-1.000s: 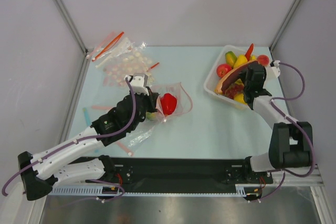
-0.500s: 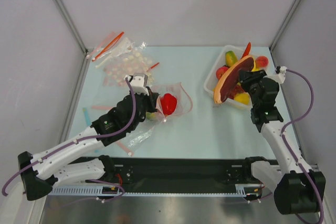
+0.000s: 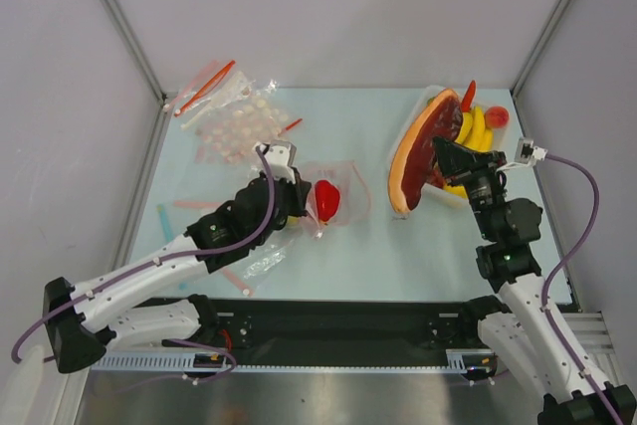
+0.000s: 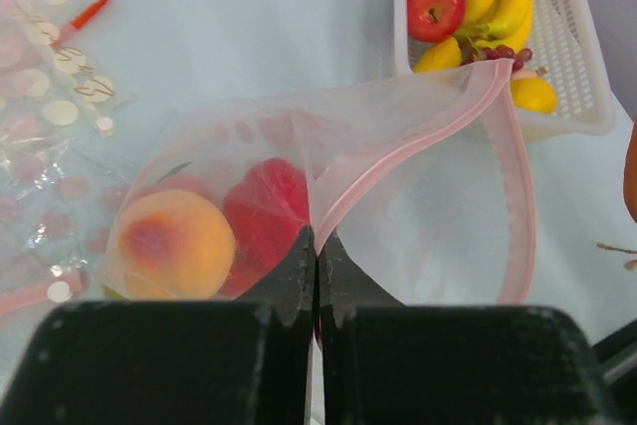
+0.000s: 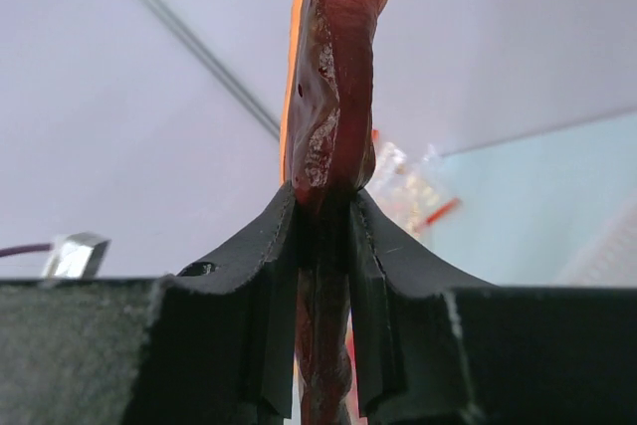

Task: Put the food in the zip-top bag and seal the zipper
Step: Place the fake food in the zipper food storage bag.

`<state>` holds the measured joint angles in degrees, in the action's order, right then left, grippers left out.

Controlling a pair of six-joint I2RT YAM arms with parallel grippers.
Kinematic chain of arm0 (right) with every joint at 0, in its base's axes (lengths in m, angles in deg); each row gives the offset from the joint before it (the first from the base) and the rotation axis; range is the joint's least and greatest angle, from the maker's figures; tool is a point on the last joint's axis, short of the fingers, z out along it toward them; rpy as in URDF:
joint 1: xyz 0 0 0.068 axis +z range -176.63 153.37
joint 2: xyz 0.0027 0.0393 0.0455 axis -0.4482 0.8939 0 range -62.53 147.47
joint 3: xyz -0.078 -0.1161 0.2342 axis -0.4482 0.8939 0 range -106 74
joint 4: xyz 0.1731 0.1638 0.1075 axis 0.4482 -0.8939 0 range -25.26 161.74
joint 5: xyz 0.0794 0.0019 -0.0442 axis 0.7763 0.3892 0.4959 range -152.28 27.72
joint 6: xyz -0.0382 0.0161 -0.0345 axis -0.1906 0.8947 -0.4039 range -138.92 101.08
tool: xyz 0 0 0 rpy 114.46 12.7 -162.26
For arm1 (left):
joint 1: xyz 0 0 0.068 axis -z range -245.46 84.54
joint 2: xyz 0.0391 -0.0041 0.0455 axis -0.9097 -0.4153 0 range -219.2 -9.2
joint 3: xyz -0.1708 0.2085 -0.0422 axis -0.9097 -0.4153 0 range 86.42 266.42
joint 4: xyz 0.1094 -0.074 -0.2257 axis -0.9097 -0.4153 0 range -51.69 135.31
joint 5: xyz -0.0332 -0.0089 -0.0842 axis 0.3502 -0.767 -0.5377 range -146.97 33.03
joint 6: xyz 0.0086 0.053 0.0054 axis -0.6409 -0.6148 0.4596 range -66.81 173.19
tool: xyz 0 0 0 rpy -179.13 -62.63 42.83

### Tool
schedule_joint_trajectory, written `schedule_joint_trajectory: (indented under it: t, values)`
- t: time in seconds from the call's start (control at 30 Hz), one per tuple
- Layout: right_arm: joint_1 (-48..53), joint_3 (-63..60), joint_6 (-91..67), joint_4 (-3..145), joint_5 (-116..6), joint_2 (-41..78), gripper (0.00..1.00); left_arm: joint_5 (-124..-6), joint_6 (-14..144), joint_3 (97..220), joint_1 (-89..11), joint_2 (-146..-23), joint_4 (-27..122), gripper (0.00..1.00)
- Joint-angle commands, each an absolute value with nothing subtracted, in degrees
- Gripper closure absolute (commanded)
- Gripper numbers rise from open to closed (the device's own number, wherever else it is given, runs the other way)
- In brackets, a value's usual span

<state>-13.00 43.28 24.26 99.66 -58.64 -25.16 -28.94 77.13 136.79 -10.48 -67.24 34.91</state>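
The zip-top bag (image 3: 353, 186) lies left of the table's middle with its mouth gaping toward 3 o'clock. A red pepper (image 3: 326, 199) and an orange peach (image 4: 174, 243) sit inside it, and its pinkish zipper (image 4: 438, 126) curls up in an open loop. The left gripper (image 4: 316, 246) is clenched on that rim at the bag's 9 o'clock side. Off at the bag's 3 o'clock, the right gripper (image 5: 323, 221) is clamped tight on a big dark-red slice (image 3: 413, 151) with an orange rind, held on edge just beside the white tray (image 4: 587, 67) of bananas, an apple and grapes. The dotted bags (image 3: 234, 126) lie at the bag's 10 o'clock.
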Motion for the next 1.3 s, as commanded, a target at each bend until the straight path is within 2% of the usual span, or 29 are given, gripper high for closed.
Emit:
schedule_joint_trajectory:
  t: [0.0,0.4,0.73,0.97,1.27]
  values:
    - [-10.99,44.20,21.69,110.93,-54.91,-27.36,1.00,-34.02,77.18,139.51,-10.62,-67.47,36.95,1.00]
    - [-0.71,48.16,19.06,129.03,-51.04,-26.59,1.00,-48.25,79.38,142.75,-8.07,-67.82,36.34,1.00]
    - [14.49,47.80,5.00,132.11,-53.23,-21.49,1.00,-47.74,80.26,148.72,-7.10,-66.94,32.21,1.00]
    - [15.65,48.86,2.88,133.61,-54.72,-20.78,1.00,-52.83,82.72,154.97,-7.01,-71.25,29.66,1.00]
    - [15.73,51.76,5.51,132.73,-67.81,-19.56,1.00,-41.78,83.42,155.77,-7.19,-73.53,30.98,1.00]
